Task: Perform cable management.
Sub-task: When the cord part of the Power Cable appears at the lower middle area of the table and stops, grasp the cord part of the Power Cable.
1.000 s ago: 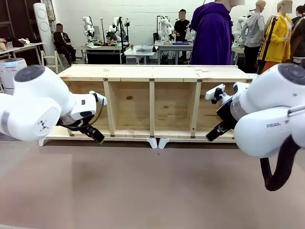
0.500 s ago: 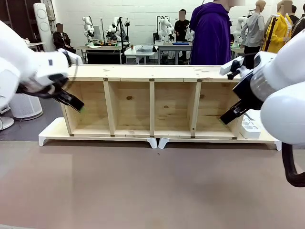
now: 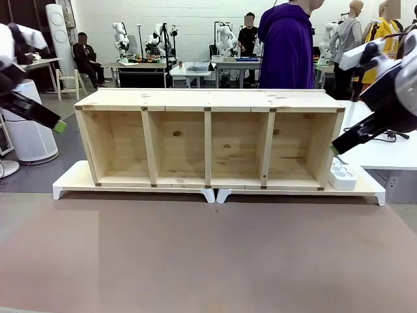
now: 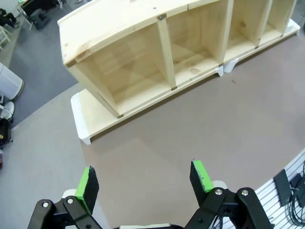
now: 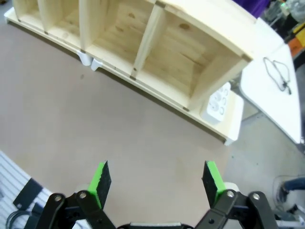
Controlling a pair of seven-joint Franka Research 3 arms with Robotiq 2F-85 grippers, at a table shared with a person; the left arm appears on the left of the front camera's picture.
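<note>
Near the pale wooden shelf (image 3: 208,99), the thin black cable (image 5: 278,72) lies unrouted on a white table (image 5: 271,102). My left tool (image 4: 143,171) and right tool (image 5: 156,171) gape wide, empty.

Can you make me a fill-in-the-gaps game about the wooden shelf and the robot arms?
1. The shelf has ____ compartments.
2. The power strip beside it is ____ in colour.
3. The left gripper and the right gripper are both ____.
4. The thin cable on the table is ____ in colour.

Missing words: four; white; open; black.
</note>
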